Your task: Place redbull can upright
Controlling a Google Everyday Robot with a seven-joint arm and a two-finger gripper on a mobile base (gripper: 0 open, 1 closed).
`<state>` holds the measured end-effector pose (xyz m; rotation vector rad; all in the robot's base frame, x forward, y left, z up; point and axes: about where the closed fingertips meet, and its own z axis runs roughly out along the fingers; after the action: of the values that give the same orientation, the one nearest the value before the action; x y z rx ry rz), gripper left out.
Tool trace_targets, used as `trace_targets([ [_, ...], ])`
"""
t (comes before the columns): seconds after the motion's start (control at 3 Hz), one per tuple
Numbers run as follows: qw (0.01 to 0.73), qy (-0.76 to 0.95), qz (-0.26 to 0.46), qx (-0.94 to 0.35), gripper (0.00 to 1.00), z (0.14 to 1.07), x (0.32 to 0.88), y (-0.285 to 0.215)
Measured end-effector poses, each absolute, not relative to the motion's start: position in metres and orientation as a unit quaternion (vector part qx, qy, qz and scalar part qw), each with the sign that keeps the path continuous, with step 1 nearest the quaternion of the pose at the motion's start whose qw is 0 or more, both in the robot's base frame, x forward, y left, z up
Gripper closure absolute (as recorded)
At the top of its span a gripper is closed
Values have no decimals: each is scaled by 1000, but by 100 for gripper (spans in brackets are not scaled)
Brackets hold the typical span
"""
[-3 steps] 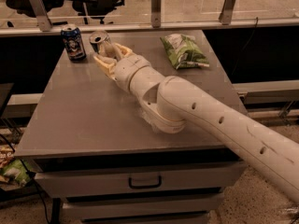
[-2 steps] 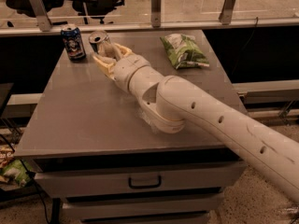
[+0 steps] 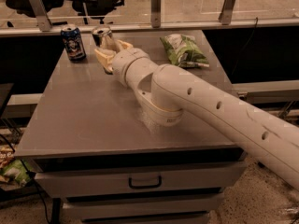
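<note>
The redbull can (image 3: 102, 33), slim with a shiny silver top, stands roughly upright at the far left of the grey table (image 3: 84, 111). My gripper (image 3: 110, 49) is around its lower part, with cream fingers (image 3: 103, 58) on either side, shut on the can. The can's lower body is hidden by the gripper, so I cannot tell whether its base touches the table. My arm reaches in from the lower right across the table.
A wider dark-blue can (image 3: 73, 42) stands upright just left of the gripper. A green snack bag (image 3: 183, 50) lies at the far right of the table. A drawer with a handle (image 3: 145, 182) is below the front edge. A railing runs behind the table.
</note>
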<state>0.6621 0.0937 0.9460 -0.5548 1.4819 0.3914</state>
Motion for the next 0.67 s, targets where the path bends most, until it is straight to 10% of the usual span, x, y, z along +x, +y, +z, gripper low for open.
trace_targets([
  [0.67, 665, 690, 222, -183, 100, 938, 681, 91],
])
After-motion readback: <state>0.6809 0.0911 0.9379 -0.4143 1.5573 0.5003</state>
